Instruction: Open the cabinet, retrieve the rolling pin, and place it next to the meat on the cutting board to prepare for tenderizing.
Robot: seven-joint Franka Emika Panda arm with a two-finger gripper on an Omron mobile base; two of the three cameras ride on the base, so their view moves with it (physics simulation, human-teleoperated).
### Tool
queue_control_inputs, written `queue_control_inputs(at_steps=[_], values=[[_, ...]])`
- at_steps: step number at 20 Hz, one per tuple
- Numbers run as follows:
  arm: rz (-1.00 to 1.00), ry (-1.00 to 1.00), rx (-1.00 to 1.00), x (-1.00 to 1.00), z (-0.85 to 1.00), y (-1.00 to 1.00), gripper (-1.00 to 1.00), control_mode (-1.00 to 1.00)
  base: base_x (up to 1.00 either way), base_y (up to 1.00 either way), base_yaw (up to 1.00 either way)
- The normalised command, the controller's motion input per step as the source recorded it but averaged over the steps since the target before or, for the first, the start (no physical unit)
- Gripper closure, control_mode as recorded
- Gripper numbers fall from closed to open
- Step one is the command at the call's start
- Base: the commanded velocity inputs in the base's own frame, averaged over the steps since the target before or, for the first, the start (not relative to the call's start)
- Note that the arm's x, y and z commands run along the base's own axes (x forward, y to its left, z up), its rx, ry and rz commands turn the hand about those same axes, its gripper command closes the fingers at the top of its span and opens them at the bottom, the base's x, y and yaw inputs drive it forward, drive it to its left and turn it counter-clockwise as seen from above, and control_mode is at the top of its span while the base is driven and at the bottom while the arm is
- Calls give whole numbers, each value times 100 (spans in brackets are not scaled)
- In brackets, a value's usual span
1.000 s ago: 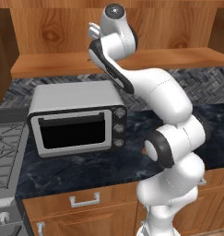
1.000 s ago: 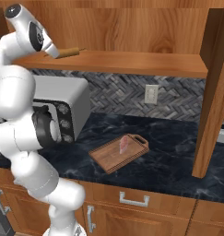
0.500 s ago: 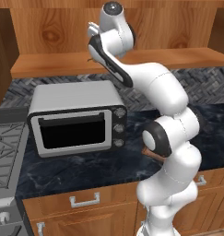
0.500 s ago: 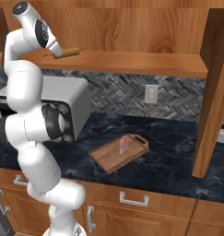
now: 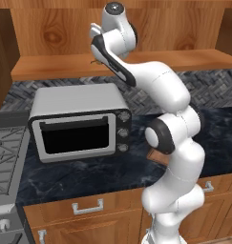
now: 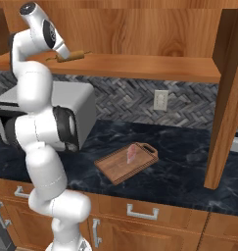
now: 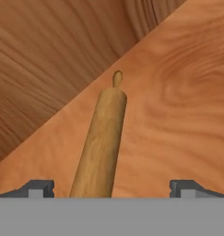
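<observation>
Rolling pin (image 7: 100,138) lies flat on the cabinet (image 6: 140,29) shelf, running between my widely parted jaws, which grasp nothing. Below that shelf, the meat (image 6: 131,153) rests on the cutting board (image 6: 115,169) on the counter (image 6: 189,162).

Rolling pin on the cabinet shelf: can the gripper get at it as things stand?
Probably yes. The rolling pin lies bare on the cabinet shelf and runs between the open jaws of the gripper, with nothing seen in the way.
</observation>
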Motion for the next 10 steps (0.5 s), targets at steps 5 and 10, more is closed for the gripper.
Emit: queue_control_inputs(at_steps=[5, 10], values=[[0, 0, 0, 20, -9, 5, -100, -100, 0, 0, 0], [0, 0, 0, 13, -9, 11, -100, -100, 0, 0, 0]])
